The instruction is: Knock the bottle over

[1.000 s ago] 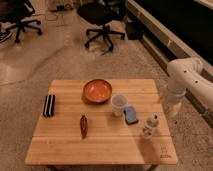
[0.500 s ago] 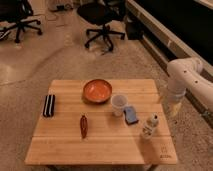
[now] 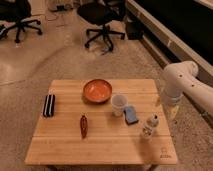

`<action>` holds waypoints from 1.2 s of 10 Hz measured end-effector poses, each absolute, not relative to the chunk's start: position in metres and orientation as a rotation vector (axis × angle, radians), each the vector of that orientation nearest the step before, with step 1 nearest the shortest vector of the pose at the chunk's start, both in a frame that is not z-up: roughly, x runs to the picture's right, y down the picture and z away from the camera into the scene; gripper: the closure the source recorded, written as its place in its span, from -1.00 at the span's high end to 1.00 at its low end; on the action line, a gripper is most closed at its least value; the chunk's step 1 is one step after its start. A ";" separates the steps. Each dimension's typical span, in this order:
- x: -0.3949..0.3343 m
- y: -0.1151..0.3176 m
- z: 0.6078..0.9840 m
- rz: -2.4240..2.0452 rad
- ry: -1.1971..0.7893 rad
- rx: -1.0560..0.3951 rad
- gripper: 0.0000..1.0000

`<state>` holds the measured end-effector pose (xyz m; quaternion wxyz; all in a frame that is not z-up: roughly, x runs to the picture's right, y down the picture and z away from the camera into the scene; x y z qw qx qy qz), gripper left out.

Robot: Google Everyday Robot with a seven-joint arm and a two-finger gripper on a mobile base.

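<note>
The bottle (image 3: 148, 127) is small, clear and pale, with a narrow neck and a whitish cap. It stands upright near the table's right front part. A translucent white cup (image 3: 118, 104) stands to its upper left. My white arm (image 3: 179, 82) reaches in from the right. Its gripper (image 3: 172, 109) hangs just past the table's right edge, to the right of the bottle and a little above it, apart from it.
On the wooden table (image 3: 100, 147) are an orange bowl (image 3: 97, 90), a blue sponge (image 3: 131, 115) between cup and bottle, a reddish-brown item (image 3: 83, 125) and a black flat object (image 3: 49, 105). Office chairs (image 3: 102, 17) stand on the floor behind.
</note>
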<state>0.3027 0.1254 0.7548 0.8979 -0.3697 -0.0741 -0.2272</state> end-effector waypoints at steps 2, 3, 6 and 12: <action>0.291 0.148 0.752 -0.490 -0.152 -0.793 0.30; 0.284 0.157 0.749 -0.497 -0.159 -0.802 0.30; 0.251 0.175 0.746 -0.521 -0.205 -0.826 0.30; 0.175 0.189 0.737 -0.560 -0.309 -0.856 0.30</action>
